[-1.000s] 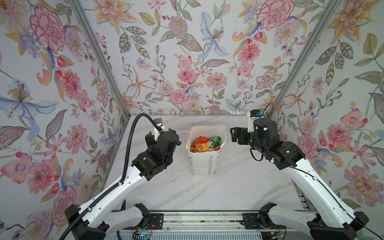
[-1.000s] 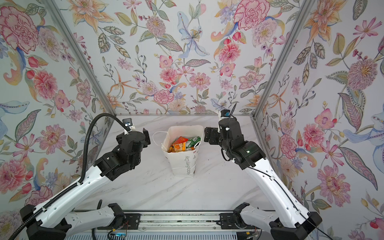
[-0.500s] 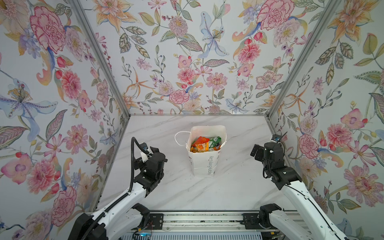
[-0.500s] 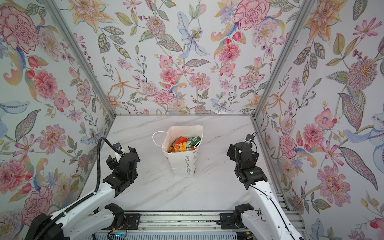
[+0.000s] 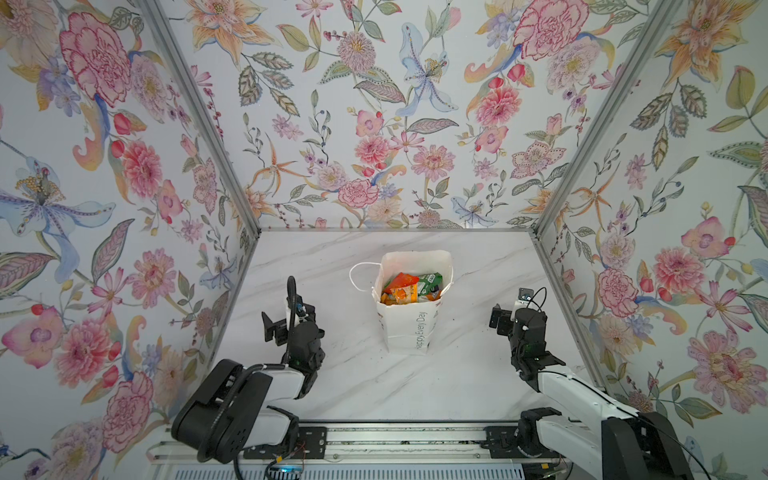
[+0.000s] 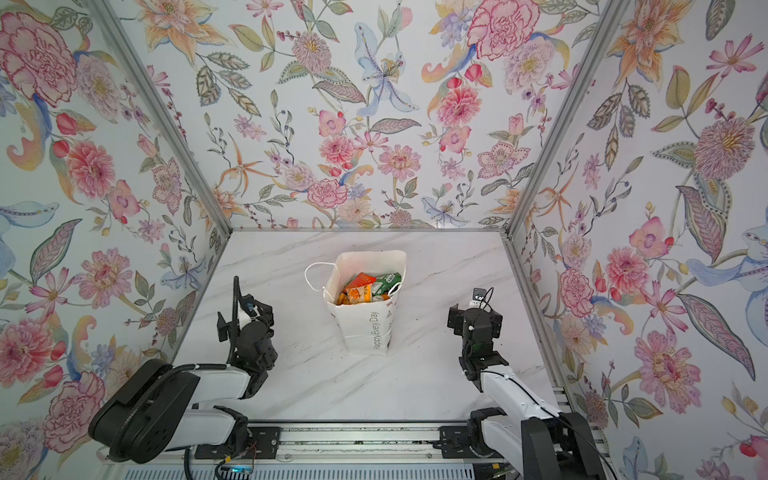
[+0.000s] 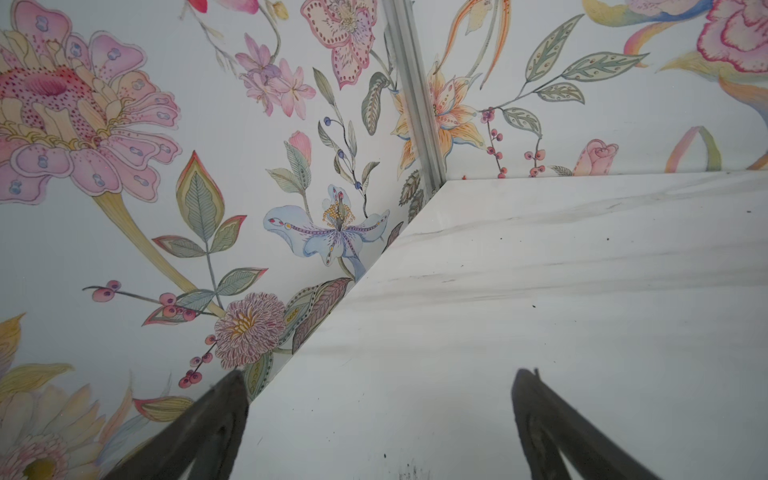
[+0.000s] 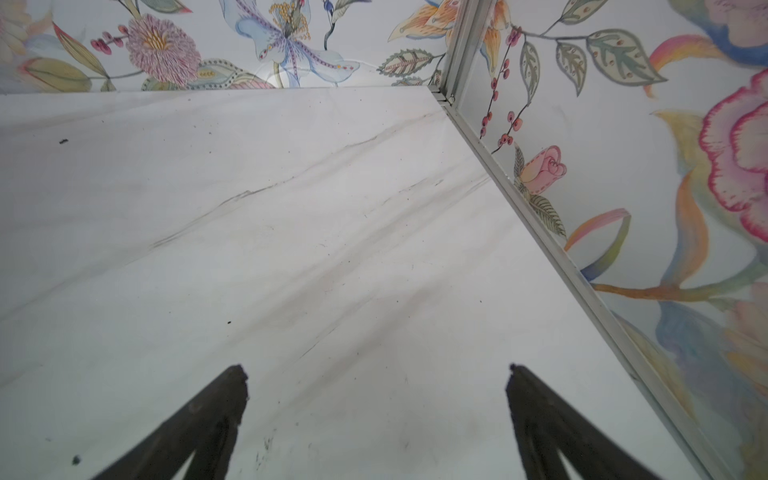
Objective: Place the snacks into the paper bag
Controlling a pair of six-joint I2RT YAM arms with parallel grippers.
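Snacks (image 5: 401, 291) lie half hidden in the paper bag (image 5: 409, 332); left fingers (image 7: 208, 428) and right fingers (image 8: 199, 424) gape empty

You had bright, even, white light in both top views, falling softly from above, with no hard shadow anywhere. The paper bag (image 5: 409, 332) threw only a faint grey smudge on the counter (image 5: 457, 382) around its base. A small patch of glare sat low on the back wall (image 5: 468, 223). The wide lens splayed the corner posts (image 5: 598, 120) outward toward the picture edges. In the wrist views the fingers (image 7: 208, 432) of the left gripper (image 7: 380, 374) and of the right gripper (image 8: 376, 368) showed as dark, soft-edged shapes, out of focus. The counter's veins and the wall flowers farther off were sharp.
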